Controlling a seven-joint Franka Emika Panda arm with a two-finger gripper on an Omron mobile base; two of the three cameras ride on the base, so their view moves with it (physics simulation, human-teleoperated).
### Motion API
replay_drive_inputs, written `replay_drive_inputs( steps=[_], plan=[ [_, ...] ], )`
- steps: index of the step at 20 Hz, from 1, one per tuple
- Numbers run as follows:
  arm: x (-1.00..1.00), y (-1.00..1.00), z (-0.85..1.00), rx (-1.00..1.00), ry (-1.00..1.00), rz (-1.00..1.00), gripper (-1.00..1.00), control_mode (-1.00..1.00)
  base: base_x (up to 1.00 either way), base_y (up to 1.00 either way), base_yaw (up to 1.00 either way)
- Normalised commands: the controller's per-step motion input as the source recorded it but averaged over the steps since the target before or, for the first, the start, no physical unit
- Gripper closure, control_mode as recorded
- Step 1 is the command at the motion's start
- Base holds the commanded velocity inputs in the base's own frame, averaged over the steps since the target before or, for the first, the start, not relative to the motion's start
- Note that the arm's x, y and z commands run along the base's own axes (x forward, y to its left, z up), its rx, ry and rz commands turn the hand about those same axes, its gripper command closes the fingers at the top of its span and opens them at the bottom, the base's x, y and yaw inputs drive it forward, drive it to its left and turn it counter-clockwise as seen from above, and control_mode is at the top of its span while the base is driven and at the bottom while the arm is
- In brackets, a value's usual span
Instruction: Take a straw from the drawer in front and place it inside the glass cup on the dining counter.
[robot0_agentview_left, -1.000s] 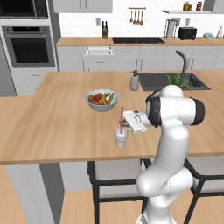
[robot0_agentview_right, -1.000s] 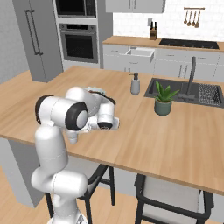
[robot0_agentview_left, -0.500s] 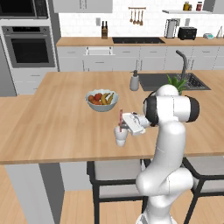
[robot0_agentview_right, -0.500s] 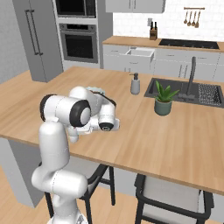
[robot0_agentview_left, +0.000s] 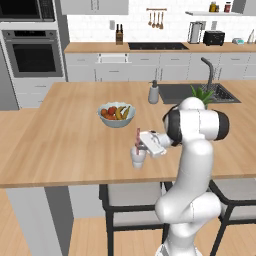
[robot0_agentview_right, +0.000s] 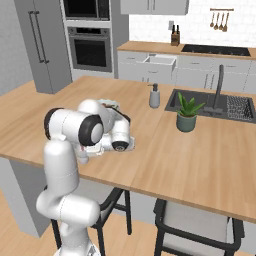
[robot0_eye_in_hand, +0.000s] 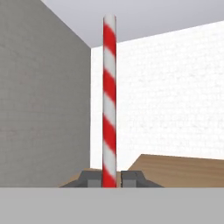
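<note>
- The gripper (robot0_eye_in_hand: 109, 178) had begun to open around the straw (robot0_eye_in_hand: 109, 100), its two dark tips parting on either side of the red-and-white striped shaft near one end
- In the left base view, the gripper (robot0_agentview_left: 141, 144) reached sideways over the dining counter (robot0_agentview_left: 60, 145), with the straw (robot0_agentview_left: 138, 138) standing roughly upright as a thin pink line
- The glass cup (robot0_agentview_left: 138, 157) sat on the counter near its front edge, directly under the straw; the straw's lower end looked to be at or inside the rim, though the picture was too coarse to say how deep it went
- A fruit bowl (robot0_agentview_left: 116, 114) stood further back on the counter, well apart from the cup
- In the right base view the cup and a bit of the straw showed beside the arm, with the potted plant (robot0_agentview_right: 187, 113) and soap dispenser (robot0_agentview_right: 155, 96) off to the sink side
- Judged from this, the step in hand was the placing itself: the carry was over, and the straw was lined up with the cup
- The next move called for parting the jaws further and letting the straw drop in without nudging the light cup or tipping it over
</note>
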Motion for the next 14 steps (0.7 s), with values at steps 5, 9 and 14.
replay_drive_inputs(
  steps=[5,9,14],
  plan=[
    [-0.2,0.0,-0.14,0.0,-0.02,0.0,1.0,-1.0,0.0,0.0,0.0],
    [0.06,0.0,-0.15,0.0,0.0,0.0,-1.0,-1.0,0.0,0.0,0.0],
    [0.0,0.0,-0.03,-0.01,-0.02,0.0,-1.0,-1.0,0.0,0.0,0.0]
  ],
)
